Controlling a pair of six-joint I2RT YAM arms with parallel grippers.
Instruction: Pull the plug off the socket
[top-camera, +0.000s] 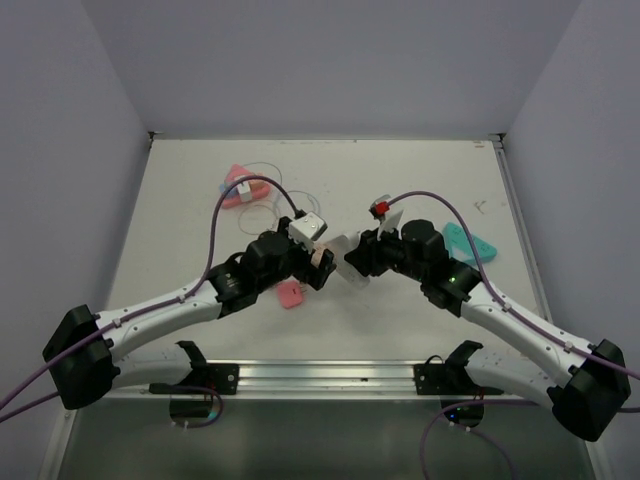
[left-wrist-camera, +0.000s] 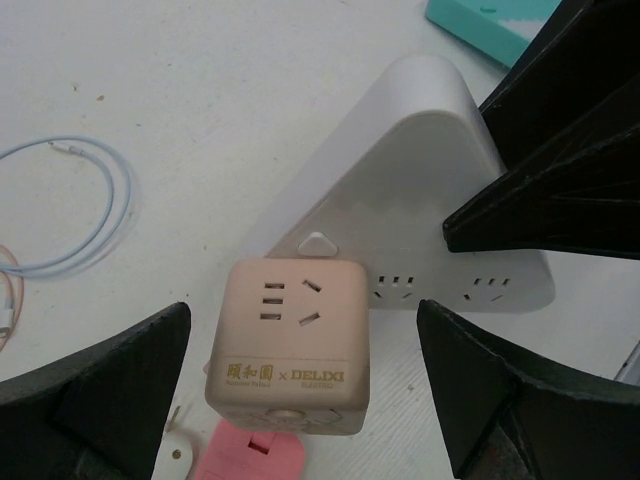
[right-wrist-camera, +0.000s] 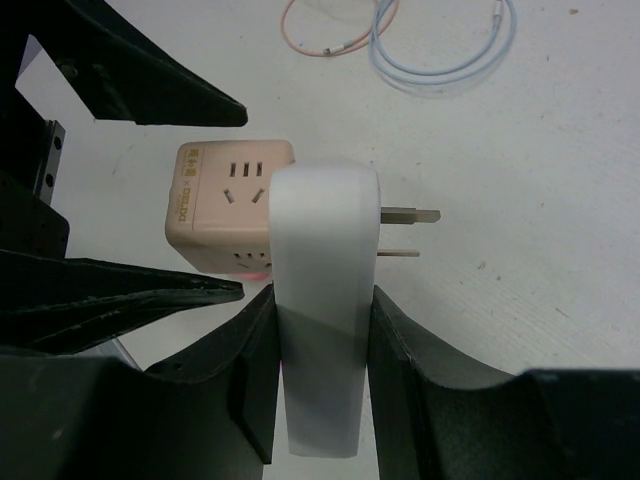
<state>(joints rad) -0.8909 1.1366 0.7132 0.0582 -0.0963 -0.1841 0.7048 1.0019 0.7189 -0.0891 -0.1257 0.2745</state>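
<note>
- Beige cube socket (left-wrist-camera: 290, 345) sits between the left gripper's (left-wrist-camera: 303, 320) wide-apart fingers, touching neither.
- White adapter (left-wrist-camera: 400, 190) is held just behind it.
- Blue cable (left-wrist-camera: 105, 215) loops at left.

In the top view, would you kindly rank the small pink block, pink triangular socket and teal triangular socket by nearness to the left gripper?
1. Small pink block, just beside the left gripper.
2. Pink triangular socket, far left.
3. Teal triangular socket, right side.

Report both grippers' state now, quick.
Left gripper: open, fingers on either side of the beige cube socket, not gripping it.
Right gripper: shut on the white adapter.
</note>
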